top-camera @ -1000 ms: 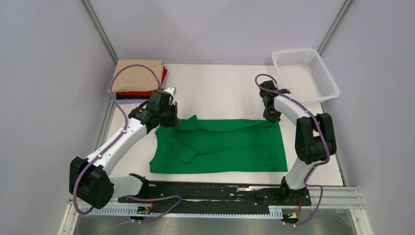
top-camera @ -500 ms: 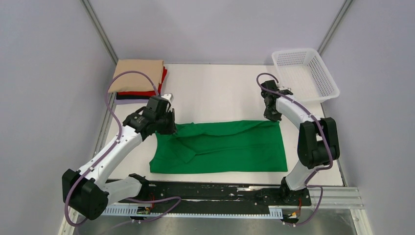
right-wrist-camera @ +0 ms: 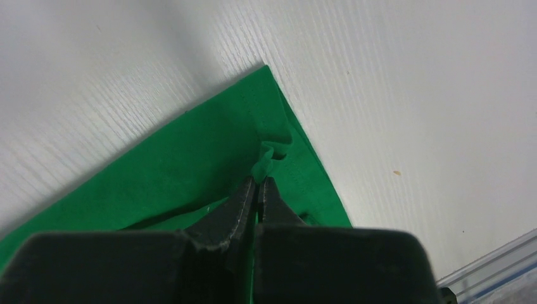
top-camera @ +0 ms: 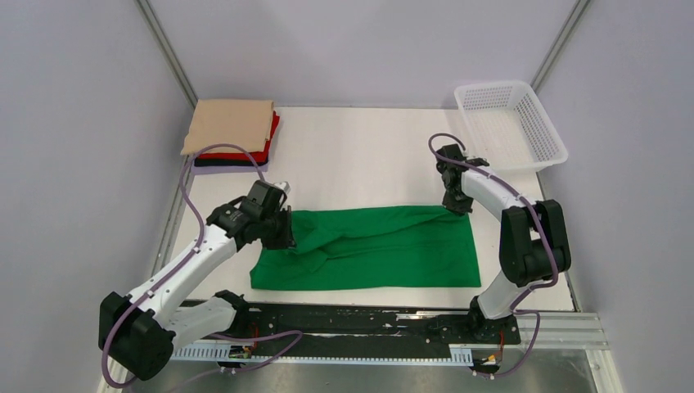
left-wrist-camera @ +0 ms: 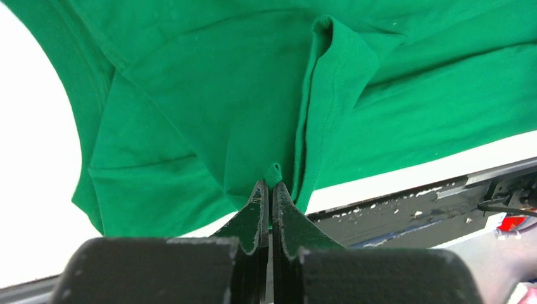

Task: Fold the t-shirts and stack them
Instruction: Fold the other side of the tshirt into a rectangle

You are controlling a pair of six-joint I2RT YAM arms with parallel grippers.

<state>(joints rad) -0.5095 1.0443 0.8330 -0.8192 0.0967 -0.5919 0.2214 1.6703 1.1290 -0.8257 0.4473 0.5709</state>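
Pinching green t-shirt (top-camera: 385,254) at its far edge: left gripper (left-wrist-camera: 269,188) clamped on a bunched fold at the left end, right gripper (right-wrist-camera: 258,182) clamped on the right corner. Shirt lies part-folded mid-table (top-camera: 368,160). Stack of folded shirts (top-camera: 232,124) sits far-left, beige on top; white mesh basket (top-camera: 550,135) far-right.

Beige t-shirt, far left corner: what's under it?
A red t-shirt lies directly beneath the beige t-shirt, then a dark t-shirt, with a purple one at the bottom; only their edges show. Anything else between the layers is covered.

One green t-shirt (top-camera: 385,250), four folded t-shirts (top-camera: 232,131), one basket (top-camera: 544,123).
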